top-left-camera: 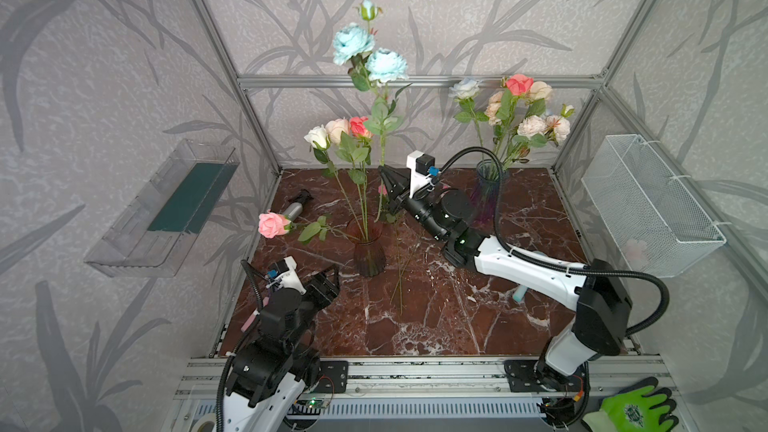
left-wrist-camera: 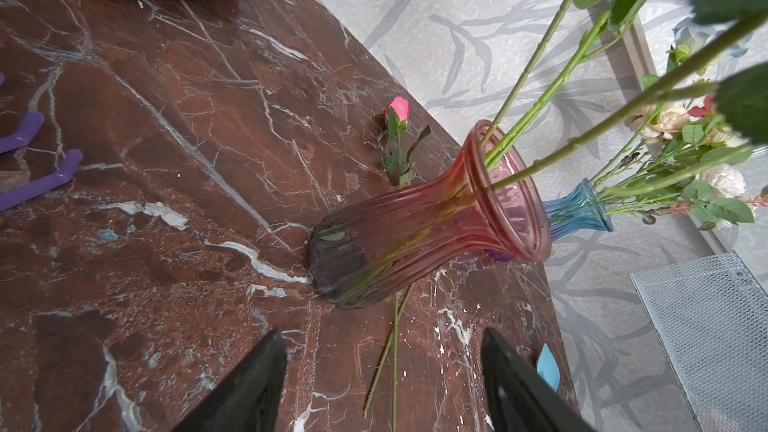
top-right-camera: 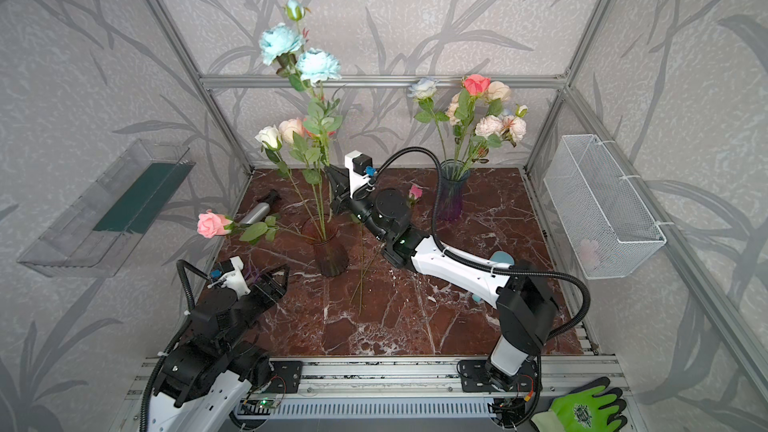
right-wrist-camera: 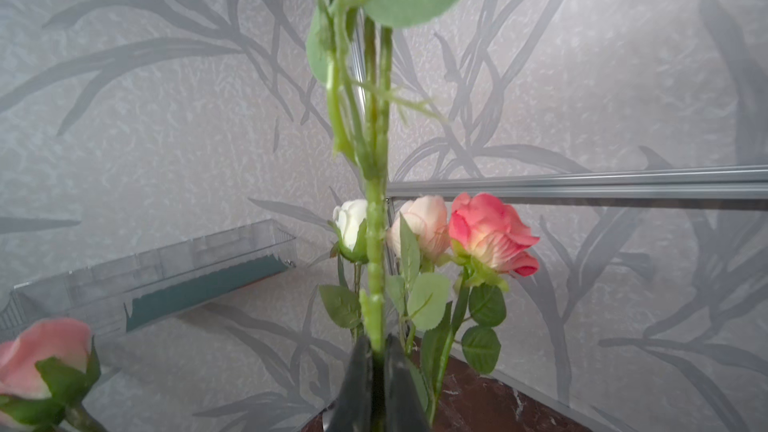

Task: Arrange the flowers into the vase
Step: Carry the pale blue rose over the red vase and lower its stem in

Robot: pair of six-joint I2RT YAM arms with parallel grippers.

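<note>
Right wrist: your right gripper (right-wrist-camera: 376,352) is clamped on the blue flower (top-left-camera: 353,41) stem, at 1 o'clock of the red vase (top-left-camera: 369,257). Left gripper (left-wrist-camera: 382,331) fingers apart, at its 8 o'clock.

This is a robotics lab test cell: an aluminium frame (top-left-camera: 415,81) boxes in a red marble-patterned tabletop (top-left-camera: 436,317), with leaf-print wallpaper panels (top-left-camera: 104,56) filling its sides. Along the bottom edge of both top views the left arm (top-left-camera: 286,309) and right arm (top-left-camera: 536,272) are bolted to a slotted metal rail (top-left-camera: 415,369) beside bare wiring (top-left-camera: 579,396) and a lit circuit board (top-left-camera: 313,402), and a green work glove (top-left-camera: 636,407) lies at lower right.
</note>
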